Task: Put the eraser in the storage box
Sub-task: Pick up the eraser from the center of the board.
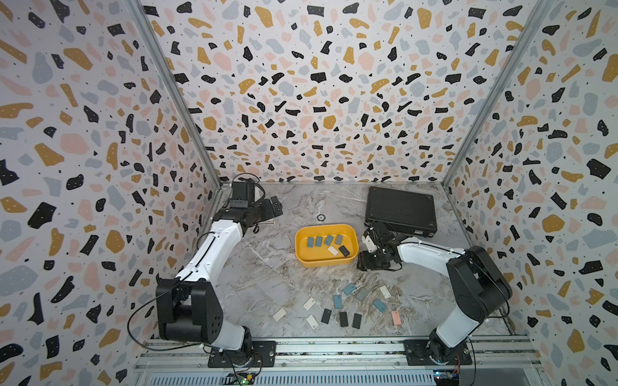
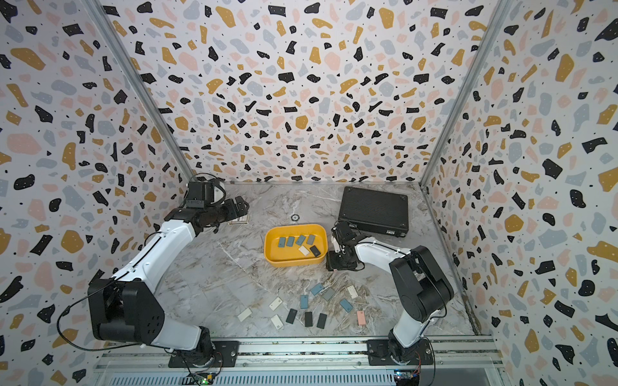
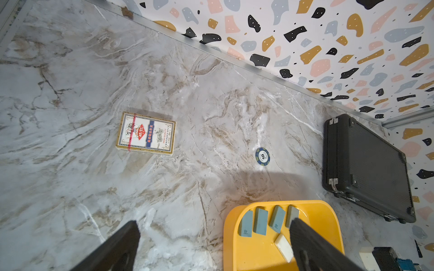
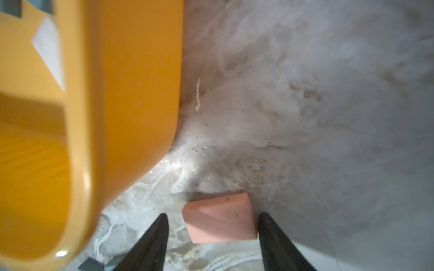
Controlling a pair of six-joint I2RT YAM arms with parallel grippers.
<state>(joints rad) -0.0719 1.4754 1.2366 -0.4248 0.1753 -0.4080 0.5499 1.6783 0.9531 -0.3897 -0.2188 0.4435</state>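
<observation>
Pink eraser [image 4: 219, 218] is outside the storage box [image 4: 131, 70], low beside its outer wall near a corner. Six more erasers [image 1: 328, 239] lie inside. Your right end effector [image 4: 213, 214] straddles the pink one, half spread, gap on one side, so no pinch yet; probably squaring up for the lift. Left end effector [image 3: 213, 221] spread wide, parked clear at the back. Readable: card pack [image 3: 146, 133] "HIGH QUALITY", chip [image 3: 262, 156] "50".

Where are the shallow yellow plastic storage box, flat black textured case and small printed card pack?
shallow yellow plastic storage box [image 1: 317, 255]: in a top view, bare floor.
flat black textured case [image 1: 399, 209]: in a top view, lid middle.
small printed card pack [image 3: 146, 133]: left wrist view, printed face.
</observation>
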